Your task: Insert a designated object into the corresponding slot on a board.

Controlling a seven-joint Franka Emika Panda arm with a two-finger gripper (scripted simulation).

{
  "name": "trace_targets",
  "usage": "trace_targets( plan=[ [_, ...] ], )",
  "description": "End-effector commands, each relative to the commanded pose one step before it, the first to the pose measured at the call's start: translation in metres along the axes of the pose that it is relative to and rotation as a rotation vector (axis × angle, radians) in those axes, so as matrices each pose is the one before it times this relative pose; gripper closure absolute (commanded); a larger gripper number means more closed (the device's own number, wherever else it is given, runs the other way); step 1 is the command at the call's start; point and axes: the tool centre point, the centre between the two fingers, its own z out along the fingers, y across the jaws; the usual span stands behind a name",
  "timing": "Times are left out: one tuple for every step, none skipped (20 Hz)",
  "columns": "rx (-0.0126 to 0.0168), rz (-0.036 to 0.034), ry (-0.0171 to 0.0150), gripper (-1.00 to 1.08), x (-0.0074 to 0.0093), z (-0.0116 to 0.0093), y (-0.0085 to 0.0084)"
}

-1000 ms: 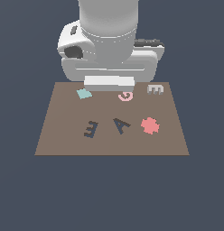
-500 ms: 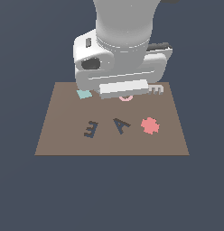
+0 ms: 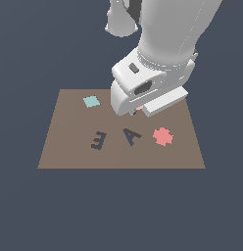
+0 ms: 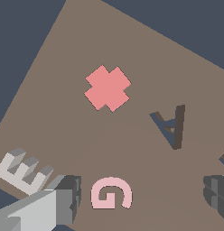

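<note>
Wrist view shows the jaws spread wide astride the pink G (image 4: 111, 193), grey E (image 4: 23, 171) just beside.

Flat, even simulator light fills both views, with no glare and no cast shadows on the brown board (image 3: 69, 147). The white arm (image 3: 162, 54) shades softly toward its underside. Edges look blocky and pixelated, especially the pink cross (image 4: 107, 88); nothing appears blurred or warped.

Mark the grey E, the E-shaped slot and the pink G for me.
grey E (image 4: 22, 171), wrist view, on its spine.
E-shaped slot (image 3: 98, 140), exterior view, middle of the dark recess.
pink G (image 4: 111, 193), wrist view, on its inner bar, between the two fingers.
</note>
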Motion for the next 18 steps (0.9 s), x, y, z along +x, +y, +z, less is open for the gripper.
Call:
trace_targets(
  plan=[
    [-0.00173, -0.12642, 0.00214, -0.92, 0.00514, 0.00805, -0.01754],
    [-0.0009, -0.05383, 0.0009, -0.92, 0.00226, 0.00342, -0.00736],
    [-0.00093, -0.05473, 0.00091, -0.92, 0.00228, 0.00348, -0.0075],
    [-0.00094, -0.055, 0.0009, -0.92, 0.00228, 0.0035, -0.00754],
    [-0.00091, -0.05334, 0.00087, -0.92, 0.0022, 0.00339, -0.00733],
    [-0.00088, -0.05141, 0.00083, -0.92, 0.00211, 0.00327, -0.00707],
    [-0.00085, -0.04944, 0.00079, -0.92, 0.00202, 0.00315, -0.00681],
    [-0.00082, -0.04746, 0.00075, -0.92, 0.00193, 0.00303, -0.00655],
    [-0.00079, -0.04547, 0.00071, -0.92, 0.00183, 0.0029, -0.00628],
    [-0.00076, -0.04345, 0.00067, -0.92, 0.00174, 0.00278, -0.00601],
    [-0.00072, -0.04142, 0.00064, -0.92, 0.00165, 0.00265, -0.00574],
    [-0.00069, -0.03938, 0.0006, -0.92, 0.00156, 0.00253, -0.00546],
    [-0.00066, -0.03733, 0.00055, -0.92, 0.00146, 0.0024, -0.00518],
    [-0.00063, -0.03529, 0.00051, -0.92, 0.00136, 0.00228, -0.0049],
    [-0.00059, -0.03326, 0.00047, -0.92, 0.00127, 0.00215, -0.00463],
    [-0.00055, -0.0312, 0.00044, -0.92, 0.00119, 0.00202, -0.00435],
    [-0.00051, -0.02912, 0.00041, -0.92, 0.00111, 0.00189, -0.00406],
    [-0.00048, -0.02714, 0.00036, -0.92, 0.00101, 0.00177, -0.00379]
  ],
)
